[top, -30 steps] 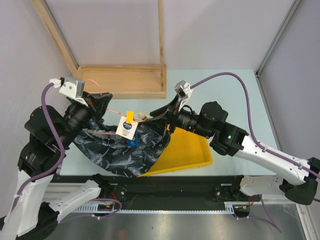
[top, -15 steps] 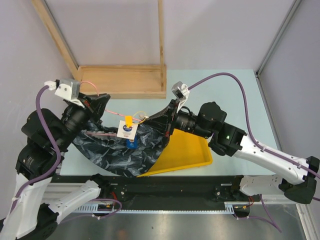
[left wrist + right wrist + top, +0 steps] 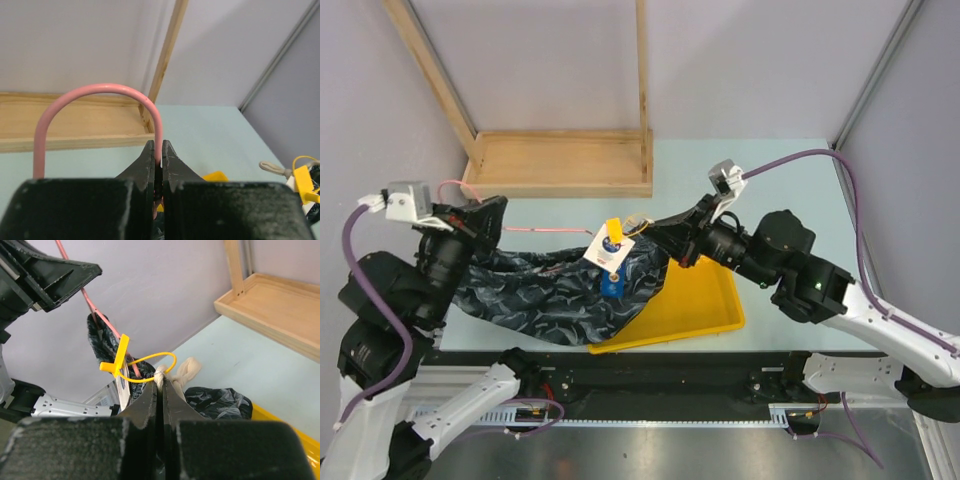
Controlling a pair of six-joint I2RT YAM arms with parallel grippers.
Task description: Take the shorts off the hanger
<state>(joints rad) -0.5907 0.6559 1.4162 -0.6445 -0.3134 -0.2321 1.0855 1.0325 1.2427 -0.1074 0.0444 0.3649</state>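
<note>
Both arms have pulled apart, stretching the shorts [image 3: 545, 300] above the tabletop [image 3: 770, 180], still on the hanger [image 3: 535, 228]; left claw [image 3: 157, 150] clamps its hook [image 3: 100, 89], right claw [image 3: 161, 387] clamps the shorts' string [image 3: 186, 370].

1. The hanger's [image 3: 548, 229] lower wire is hidden inside the shorts [image 3: 540, 295].
2. The shorts cover the yellow tray's [image 3: 705, 305] left part.
3. Print on the paper tags [image 3: 610, 248] is too small to read.
</note>
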